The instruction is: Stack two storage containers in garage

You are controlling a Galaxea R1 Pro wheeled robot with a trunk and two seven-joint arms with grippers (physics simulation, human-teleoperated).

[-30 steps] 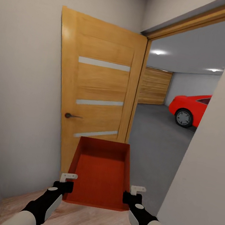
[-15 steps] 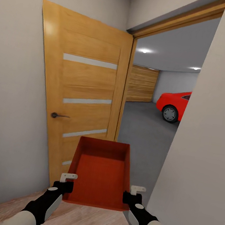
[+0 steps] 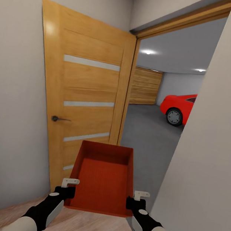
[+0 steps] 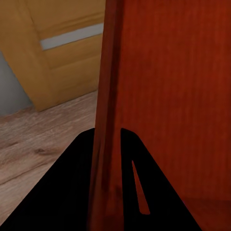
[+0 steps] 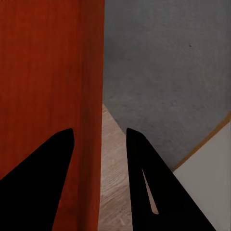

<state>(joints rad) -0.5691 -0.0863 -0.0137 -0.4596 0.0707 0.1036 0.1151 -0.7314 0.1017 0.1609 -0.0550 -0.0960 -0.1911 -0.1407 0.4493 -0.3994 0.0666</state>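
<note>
Head view: the storage container [image 3: 103, 177] hangs between both grippers, before the open wooden door [image 3: 85, 95]; the garage [image 3: 157, 111] lies far right. Left wrist view: left gripper [image 4: 107, 139] clamps its wall. Right wrist view: right gripper [image 5: 99, 137] straddles the opposite wall.

1. A wooden door [image 3: 86, 99] stands swung open against the pale wall [image 3: 3, 111] on the left; it carries four pale horizontal strips and a dark lever handle [image 3: 56, 119].
2. A wooden door frame [image 3: 128, 95] edges the opening, its top rail slanting up to the right.
3. Beyond the opening, a red car [image 3: 179, 105] shows its rounded end and one wheel (the rest is cut off by the near white wall [image 3: 214, 154] on the right).
4. A wood-panelled wall [image 3: 146, 86] closes the far side.
5. Two ceiling lights [image 3: 148, 52] glow overhead.
6. Light wood plank flooring [image 3: 85, 230] lies nearest the camera.
</note>
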